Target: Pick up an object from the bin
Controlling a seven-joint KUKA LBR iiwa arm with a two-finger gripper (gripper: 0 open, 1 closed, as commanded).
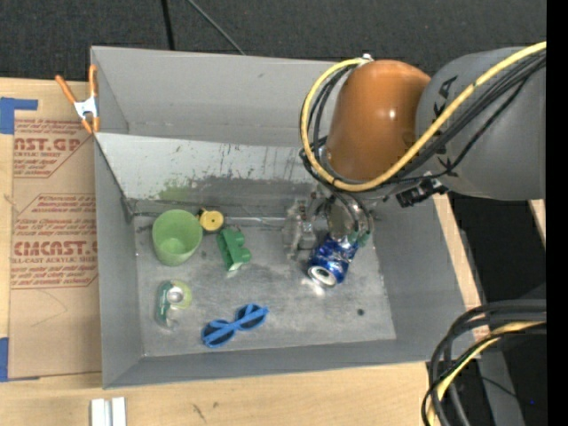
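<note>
Can [330,261]: blue drink can, dented, lay tilted on the floor of the bin [266,96], toward its right side, one silvery end turned to the near wall.
Claw [325,232]: stood directly over the can's upper end, touching it or just short of it; from where I stood I could not tell which.
Claw state: apart or together could not be made out, as the robot's wrist above hid much of it.
Progress: the can rested on the bin floor and nothing had been lifted. I judged the pick to be at the approach or the grip itself, with a sure hold, the lift and the carry out all left to do.
Orange cover [377,118]: rounded shell on the wrist, ringed by yellow and black cables, hung above the claw.
Green block [234,248]: small, lay near the can's left, apart from it.
Yellow disc [211,220]: sat just beside the green cup [176,235], further left.
Blue spectacle-shaped piece [233,324]: lay by the near wall, well apart from the claw.
Pale see-through thing [173,298]: lay in the near left corner, its kind unclear.
</note>
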